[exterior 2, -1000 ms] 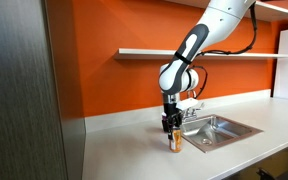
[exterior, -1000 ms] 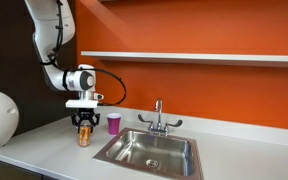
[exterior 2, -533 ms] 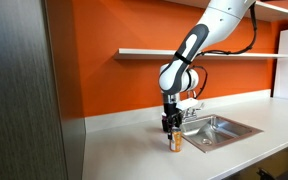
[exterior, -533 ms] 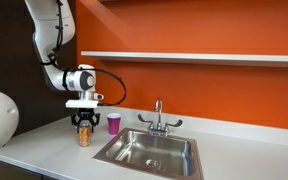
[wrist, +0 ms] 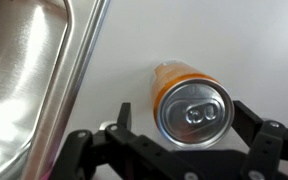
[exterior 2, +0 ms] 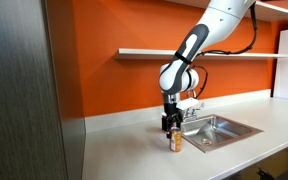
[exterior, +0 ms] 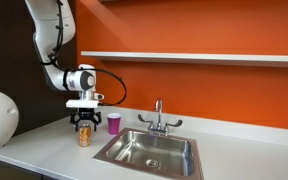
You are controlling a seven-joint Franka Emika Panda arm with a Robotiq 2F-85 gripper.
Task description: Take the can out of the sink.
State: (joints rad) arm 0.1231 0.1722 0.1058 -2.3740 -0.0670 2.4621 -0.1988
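1. While the gripper hangs with its jaws spread wide, nothing is clamped; in wrist view its dark fingers flank the can, sink-side finger with a clear gap, far-side finger close to the can's edge, contact cannot be told
2. can stands upright on the white counter, outside the sink and just beside its flat steel rim; silver lid with pull tab faces up, orange side visible below it
3. in both exterior views the gripper sits straight above the can, fingertips down around the can's top, arm reaching down from above
4. sink is a rectangular steel basin set in the counter, round drain in its floor; can is off its left end, with the faucet handles along the back side
5. pink cup upright on the counter near the sink's back corner, beyond the can and apart from it
6. chrome faucet stands at the sink's back rim
7. orange wall behind the sink, white shelf mounted on it above the faucet
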